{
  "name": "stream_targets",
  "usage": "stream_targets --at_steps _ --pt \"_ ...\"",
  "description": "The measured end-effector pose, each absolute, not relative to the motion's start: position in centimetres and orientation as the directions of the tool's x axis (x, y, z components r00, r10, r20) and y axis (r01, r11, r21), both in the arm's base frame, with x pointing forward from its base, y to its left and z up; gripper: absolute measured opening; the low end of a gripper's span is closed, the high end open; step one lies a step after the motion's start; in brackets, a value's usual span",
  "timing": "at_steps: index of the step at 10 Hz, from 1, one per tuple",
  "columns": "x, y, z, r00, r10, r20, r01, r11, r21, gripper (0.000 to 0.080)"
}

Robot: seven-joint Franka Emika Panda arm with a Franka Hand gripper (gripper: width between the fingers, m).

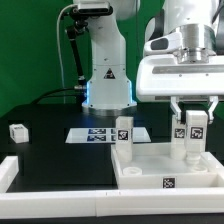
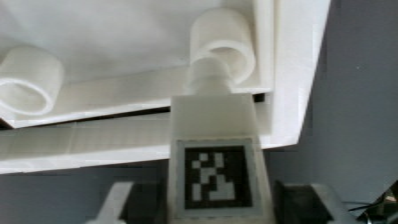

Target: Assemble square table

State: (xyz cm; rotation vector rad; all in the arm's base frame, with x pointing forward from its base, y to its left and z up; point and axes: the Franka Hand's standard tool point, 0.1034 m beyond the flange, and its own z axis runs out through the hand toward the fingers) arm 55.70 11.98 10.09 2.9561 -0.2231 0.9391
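Gripping white blocky tagged leg [image 1: 194,132] | fingers [image 1: 176,112] clamped on it | at smooth raised-rim square slab [image 1: 150,170]

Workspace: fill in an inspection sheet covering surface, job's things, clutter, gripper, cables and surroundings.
Surface: black table, edged by white border bars.
Job's things: tabletop slab at the exterior view's right; upright leg standing on it; loose leg alone at the exterior view's far left.
Clutter: nothing seen; only the marker board lies flat on the table.
Gripper: gripper shut on the held leg, upright over the slab's right part.
Cables: dark cable beside the robot base.
Surroundings: green backdrop.
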Motion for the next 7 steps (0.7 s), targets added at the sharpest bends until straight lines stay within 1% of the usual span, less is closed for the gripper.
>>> stream_targets --at_steps 1,3,7 --pt "55.72 12.2 9.82 0.808 -0.128 0.575 -0.148 -0.989 -0.013 0.0289" --pt "55.97 12.15 9.43 0.809 -0.117 0.576 -0.143 -0.99 0.0 0.0289" --pt "56.05 12.77 8.89 0.813 -0.101 0.574 -0.128 -0.992 0.007 0.0289"
